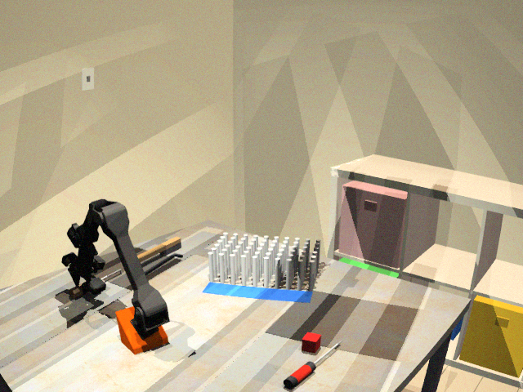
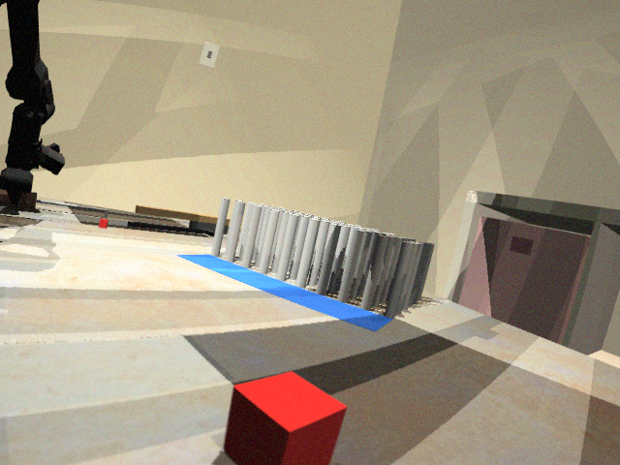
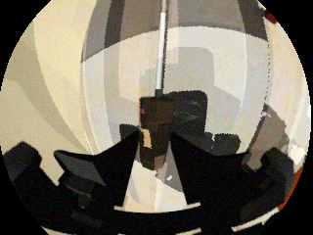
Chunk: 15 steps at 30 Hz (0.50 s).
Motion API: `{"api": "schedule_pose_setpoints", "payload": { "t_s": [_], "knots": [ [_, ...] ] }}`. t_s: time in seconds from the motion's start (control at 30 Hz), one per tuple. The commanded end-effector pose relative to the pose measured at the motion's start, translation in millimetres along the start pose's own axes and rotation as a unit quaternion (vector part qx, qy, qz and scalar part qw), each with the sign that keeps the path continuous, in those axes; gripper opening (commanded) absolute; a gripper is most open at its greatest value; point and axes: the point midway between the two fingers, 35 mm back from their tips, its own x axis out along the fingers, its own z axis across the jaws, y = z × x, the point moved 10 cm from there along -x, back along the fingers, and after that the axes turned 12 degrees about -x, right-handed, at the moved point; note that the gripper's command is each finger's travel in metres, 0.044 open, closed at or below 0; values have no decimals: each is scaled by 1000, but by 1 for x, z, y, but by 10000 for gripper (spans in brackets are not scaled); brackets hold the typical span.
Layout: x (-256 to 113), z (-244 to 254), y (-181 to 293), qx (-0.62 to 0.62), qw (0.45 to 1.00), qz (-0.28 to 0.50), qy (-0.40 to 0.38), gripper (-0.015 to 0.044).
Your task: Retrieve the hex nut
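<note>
My gripper [image 1: 76,290] [image 2: 18,201] [image 3: 155,134] is shut on the brown handle [image 3: 156,110] of a thin hook tool, at the far left, well away from the spacers. The tool's metal rod [image 3: 160,54] [image 1: 110,276] points away from the gripper and ends in a small bent tip. The handle is low over the table; its exact clearance is hard to tell. The metal spacers [image 1: 243,269] [image 2: 265,242] stand upright in close rows. The blue taped strip [image 1: 253,293] [image 2: 300,297] lies in front of them. The hex nut is not visible.
A red-handled screwdriver [image 1: 301,373] lies near a red cube [image 1: 311,342] [image 2: 285,415] at the front right. A wooden bar [image 1: 163,248] [image 2: 174,214] and a dark rod [image 1: 163,263] lie left of the spacers. A small red cube [image 2: 103,223] is near the tool. A shelf [image 1: 443,177] stands behind right.
</note>
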Motion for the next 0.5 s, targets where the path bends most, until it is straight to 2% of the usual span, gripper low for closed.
{"api": "schedule_pose_setpoints", "payload": {
  "t_s": [0.0, 0.47],
  "knots": [
    [0, 0, 0, 0, 1000, 0, 0, 26],
    [0, 0, 0, 0, 1000, 0, 0, 394]
  ]
}}
